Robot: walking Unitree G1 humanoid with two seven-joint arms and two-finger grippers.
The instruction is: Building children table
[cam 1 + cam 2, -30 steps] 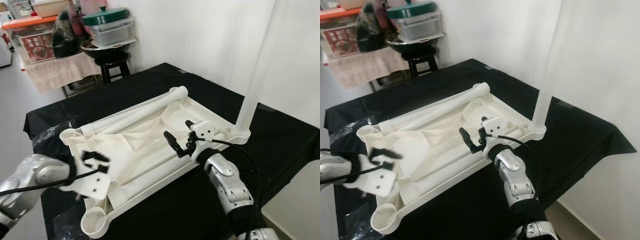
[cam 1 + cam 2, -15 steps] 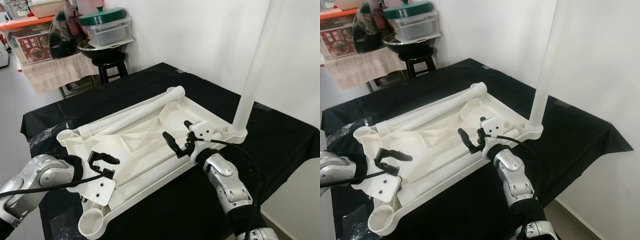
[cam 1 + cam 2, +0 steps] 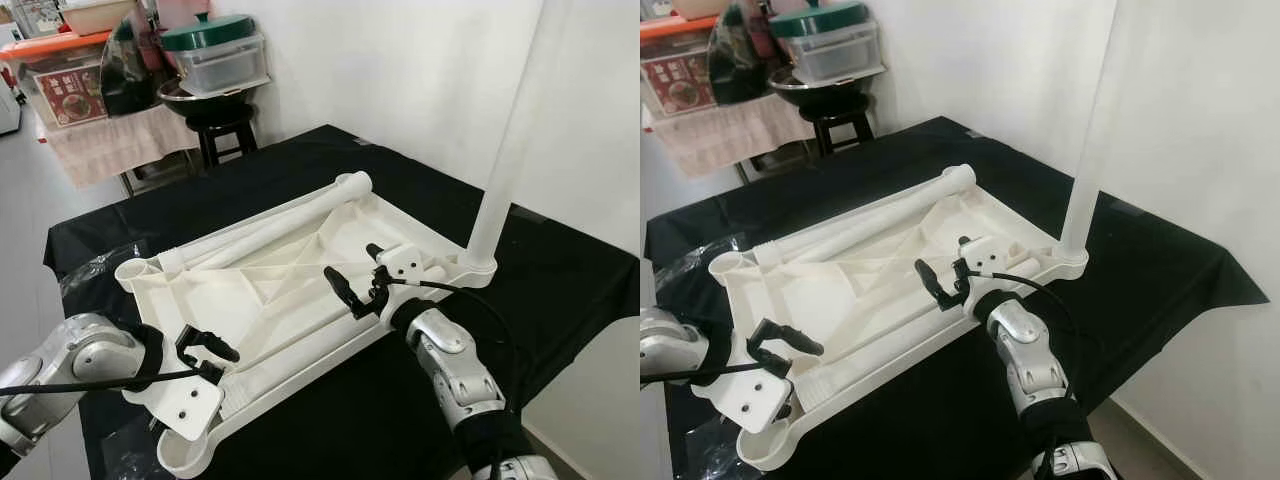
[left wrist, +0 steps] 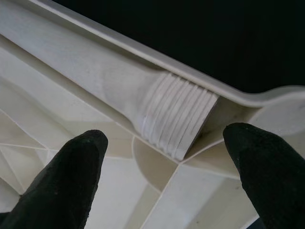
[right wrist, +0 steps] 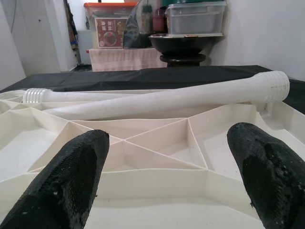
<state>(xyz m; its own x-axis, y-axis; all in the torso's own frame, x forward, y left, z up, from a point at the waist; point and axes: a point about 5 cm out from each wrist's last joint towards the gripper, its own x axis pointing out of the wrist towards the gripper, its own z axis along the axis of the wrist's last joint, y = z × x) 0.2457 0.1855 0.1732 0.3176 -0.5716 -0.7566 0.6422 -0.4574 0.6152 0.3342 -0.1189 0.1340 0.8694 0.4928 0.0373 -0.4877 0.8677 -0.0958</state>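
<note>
A white plastic tabletop [image 3: 300, 280] lies upside down on a table draped in black cloth [image 3: 560, 270], its ribbed underside facing up. One white leg [image 3: 500, 190] already stands upright, screwed into the socket at the tabletop's near right corner. Two more legs [image 3: 270, 222] lie flat side by side along the tabletop's far edge, their threaded ends pointing toward the far corners. A further leg lies inside the near edge of the tabletop, and its threaded end [image 4: 178, 121] points at the empty round socket [image 3: 180, 455] of the near left corner, just short of it.

The left gripper [image 3: 208, 352] hovers over that near left corner, its two black fingers [image 4: 71, 176] spread wide on either side of the threaded end and grasping nothing (the wrist view shows clear space between each finger and the threads). The right gripper [image 3: 350, 290] is poised over the near edge of the tabletop toward its right end, fingers [image 5: 71, 186] likewise well apart and empty, aimed across the ribbed panels toward the two lying legs.

Beyond the table's far left corner stands a black stool [image 3: 225, 130] carrying a dark bowl and a lidded clear container [image 3: 218, 55], with an orange-lidded storage box [image 3: 70, 80] beside it on a cloth-covered stand
</note>
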